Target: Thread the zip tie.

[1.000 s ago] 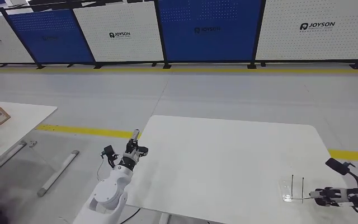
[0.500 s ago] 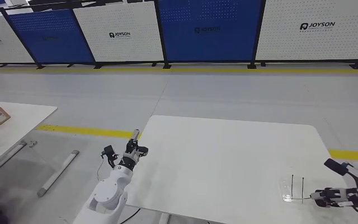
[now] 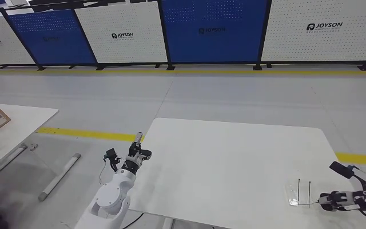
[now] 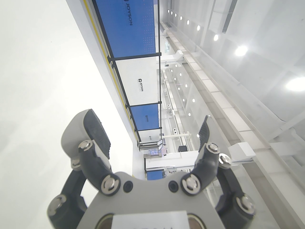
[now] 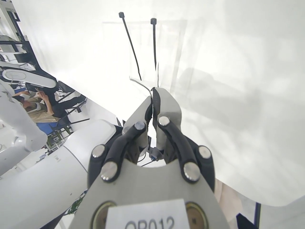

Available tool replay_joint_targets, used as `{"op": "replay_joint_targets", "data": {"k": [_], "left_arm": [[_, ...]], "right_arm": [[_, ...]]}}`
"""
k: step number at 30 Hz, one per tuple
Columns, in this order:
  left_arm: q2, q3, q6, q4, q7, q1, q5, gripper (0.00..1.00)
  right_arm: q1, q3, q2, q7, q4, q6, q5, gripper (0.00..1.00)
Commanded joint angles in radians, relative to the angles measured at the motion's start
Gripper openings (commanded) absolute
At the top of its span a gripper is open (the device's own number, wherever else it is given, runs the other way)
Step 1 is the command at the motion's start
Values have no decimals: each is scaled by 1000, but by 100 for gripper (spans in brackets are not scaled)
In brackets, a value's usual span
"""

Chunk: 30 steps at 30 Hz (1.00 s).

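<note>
White tabletop, top view's lower right: right gripper pinched, seemingly on a thin black zip tie; left gripper wide open.

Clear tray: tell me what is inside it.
Two black zip ties, side by side, apart. A third tie curves into the shut right gripper, which hides its end.

A white table bears a clear tray with two zip ties near one corner.
</note>
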Motion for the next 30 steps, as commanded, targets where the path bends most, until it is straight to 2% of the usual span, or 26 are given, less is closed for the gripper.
{"op": "replay_joint_targets", "data": {"k": [1,6,9,13,19,29,30], "left_arm": [[0,0,0,0,0,0,0,100],[0,0,0,0,0,0,0,100],[0,0,0,0,0,0,0,100],[0,0,0,0,0,0,0,100],[0,0,0,0,0,0,0,100],[0,0,0,0,0,0,0,100],[0,0,0,0,0,0,0,100]], "right_arm": [[3,-5,2,0,3,0,3,0],[-1,0,11,0,6,-17,20,0],[-20,33,21,-1,1,-42,48,0],[-77,104,37,-25,-14,-81,100,0],[-207,233,58,-58,-46,-175,232,0],[-207,233,58,-58,-46,-175,232,0],[-211,231,57,-83,-56,-176,224,0]]}}
